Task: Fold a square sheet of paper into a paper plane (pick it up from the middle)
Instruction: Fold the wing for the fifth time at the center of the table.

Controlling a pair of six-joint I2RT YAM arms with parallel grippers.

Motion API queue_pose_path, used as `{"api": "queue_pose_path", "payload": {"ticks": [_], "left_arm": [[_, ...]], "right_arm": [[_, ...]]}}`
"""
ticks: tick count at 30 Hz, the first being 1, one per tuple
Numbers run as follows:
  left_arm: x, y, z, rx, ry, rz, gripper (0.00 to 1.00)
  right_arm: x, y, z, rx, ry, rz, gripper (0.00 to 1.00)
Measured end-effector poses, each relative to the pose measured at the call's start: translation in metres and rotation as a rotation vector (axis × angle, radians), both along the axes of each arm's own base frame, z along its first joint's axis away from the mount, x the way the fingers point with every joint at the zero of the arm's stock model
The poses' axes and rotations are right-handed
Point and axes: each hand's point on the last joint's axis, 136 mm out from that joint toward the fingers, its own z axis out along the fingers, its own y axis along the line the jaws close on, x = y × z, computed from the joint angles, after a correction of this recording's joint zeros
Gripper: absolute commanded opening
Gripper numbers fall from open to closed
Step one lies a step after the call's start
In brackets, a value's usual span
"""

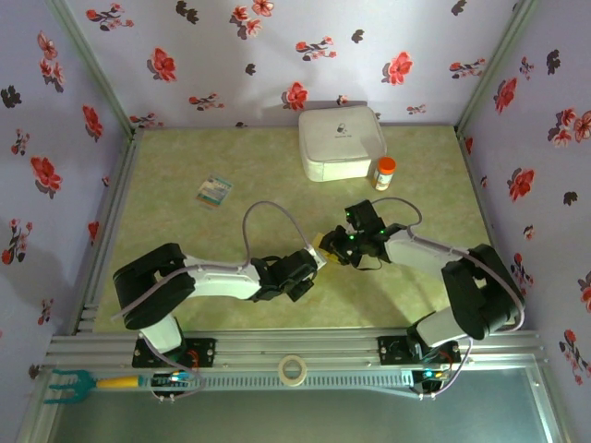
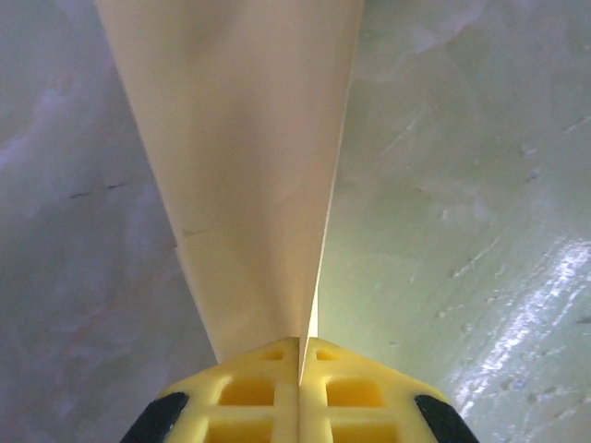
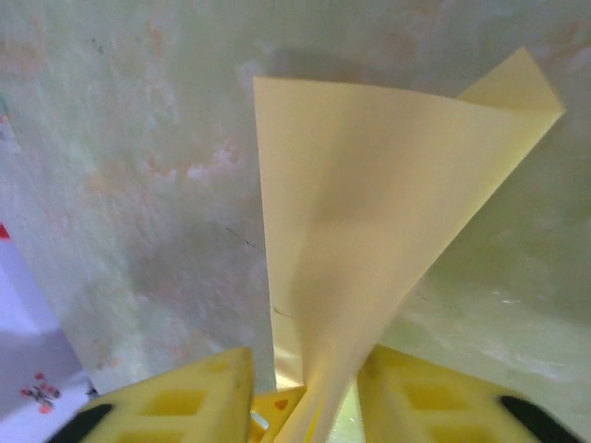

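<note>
Top external: we see both arms meeting mid-table, with the thin yellow square sheet of paper (image 1: 319, 243) folded and held between them above the green tabletop (image 1: 185, 157).
Left wrist view: the left gripper (image 2: 300, 355) is clenched on the sheet's narrow folded end. Right wrist view: the right gripper (image 3: 305, 358) has its jaws apart, released, with the sheet passing between them. At the rear we log a white rounded square box (image 1: 340, 143), lid closed, contents hidden. A small orange-capped bottle (image 1: 384, 173) stands upright just beside it, cap on. A teal-and-white card (image 1: 214, 190) lies flat, well apart on the left.
</note>
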Motion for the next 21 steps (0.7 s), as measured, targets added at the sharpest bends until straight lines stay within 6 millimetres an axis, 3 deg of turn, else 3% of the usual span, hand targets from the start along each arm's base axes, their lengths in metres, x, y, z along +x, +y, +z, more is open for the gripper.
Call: {"api": "queue_pose_path", "payload": {"ticks": [9,15,21], "left_arm": [[0.001,-0.009,-0.001,-0.093,0.143,0.000,0.00],[0.004,-0.021,-0.001,-0.186,0.265,-0.011,0.00],[0.004,-0.033,-0.002,-0.267,0.377,-0.032,0.00]], "right_arm": [[0.007,-0.034,0.037,-0.040,-0.171,-0.076,0.43],[-0.005,-0.045,0.022,-0.064,-0.181,-0.074,0.42],[-0.010,-0.043,0.013,-0.044,-0.198,-0.056,0.40]]}}
